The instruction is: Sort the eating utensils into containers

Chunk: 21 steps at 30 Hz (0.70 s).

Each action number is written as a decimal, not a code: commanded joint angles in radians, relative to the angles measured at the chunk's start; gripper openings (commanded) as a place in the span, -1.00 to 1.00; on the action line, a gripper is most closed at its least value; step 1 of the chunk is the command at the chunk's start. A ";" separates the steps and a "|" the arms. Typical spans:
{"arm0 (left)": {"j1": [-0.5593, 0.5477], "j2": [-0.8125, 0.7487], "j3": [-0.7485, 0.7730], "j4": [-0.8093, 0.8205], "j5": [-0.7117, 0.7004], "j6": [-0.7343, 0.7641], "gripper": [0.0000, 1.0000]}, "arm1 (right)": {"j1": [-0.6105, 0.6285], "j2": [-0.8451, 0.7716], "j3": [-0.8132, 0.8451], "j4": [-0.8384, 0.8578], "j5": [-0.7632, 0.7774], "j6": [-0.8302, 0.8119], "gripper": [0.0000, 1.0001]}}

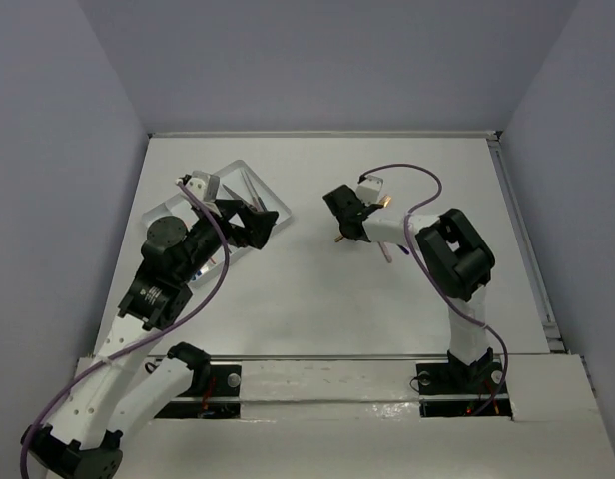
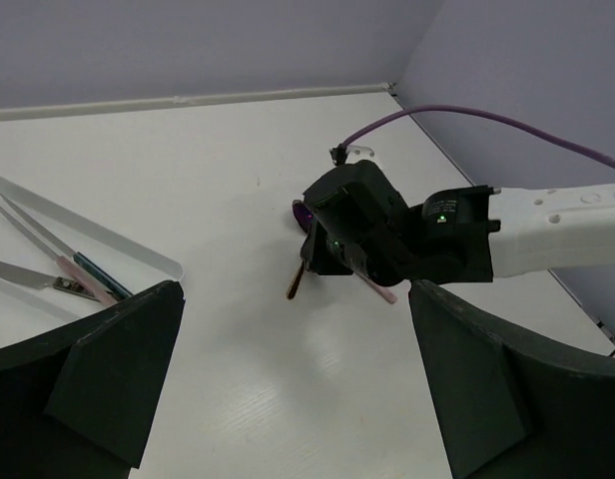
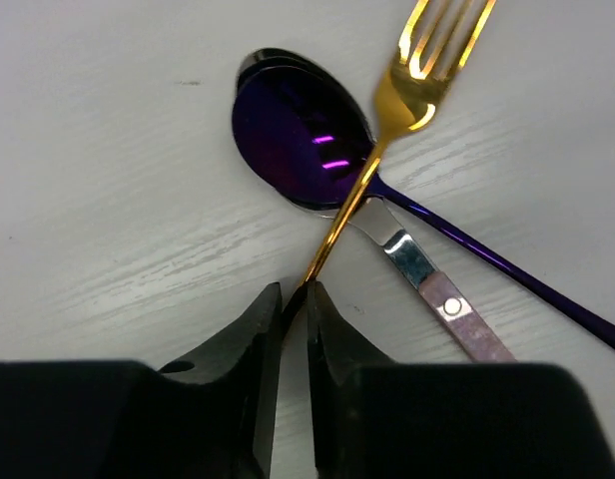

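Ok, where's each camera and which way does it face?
Top external: above, behind the bases, looking down on the table; left arm, right arm show.
Left wrist: facing the right gripper across the table; own open fingers below.
Right wrist: looking down at gold fork, purple spoon; own fingers pinch fork.
Shared: both wrists see that fork.

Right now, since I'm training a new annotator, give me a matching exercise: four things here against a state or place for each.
Things:
1. gold fork
2. purple spoon
3. pink-handled utensil
4. left gripper

States:
A. open, holding nothing
B. handle pinched in the right gripper
C. bowl lies under the fork's neck
D. head hidden beneath the spoon

Pairs: 1-B, 2-C, 3-D, 4-A.
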 commanded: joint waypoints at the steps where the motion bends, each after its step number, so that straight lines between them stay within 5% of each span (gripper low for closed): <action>1: -0.006 0.017 -0.004 0.035 -0.005 0.012 0.97 | -0.028 0.037 -0.102 0.002 -0.036 0.023 -0.75; 6: -0.006 0.047 -0.004 0.032 -0.002 0.015 0.98 | -0.028 -0.062 -0.205 0.056 -0.030 0.021 -0.99; 14: -0.006 0.144 -0.007 0.040 0.074 -0.020 0.98 | -0.018 -0.317 -0.386 0.219 -0.042 -0.138 -1.00; 21: -0.006 0.193 -0.039 0.129 0.179 -0.172 0.94 | -0.018 -0.601 -0.538 0.362 -0.276 -0.368 -1.00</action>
